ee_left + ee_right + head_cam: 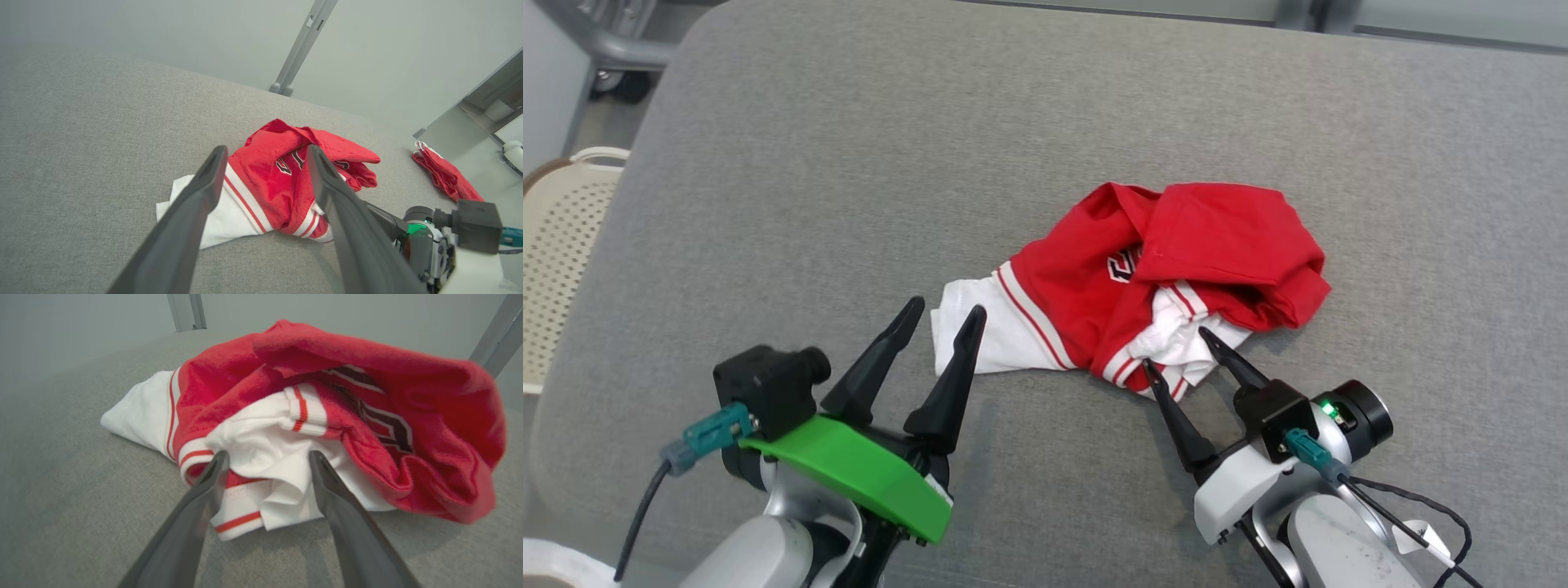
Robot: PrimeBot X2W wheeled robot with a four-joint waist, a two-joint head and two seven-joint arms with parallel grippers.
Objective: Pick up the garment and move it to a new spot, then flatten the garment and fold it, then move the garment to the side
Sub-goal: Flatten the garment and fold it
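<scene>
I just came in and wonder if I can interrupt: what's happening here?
A two-armed robot is about to pick up a crumpled red and white garment lying on the grey padded surface. Its right gripper is open, with a finger on each side of the garment's bunched white near edge. The left gripper is open near the garment's white end. Nothing is gripped or lifted yet, so moving, flattening and folding are all ahead.
</scene>
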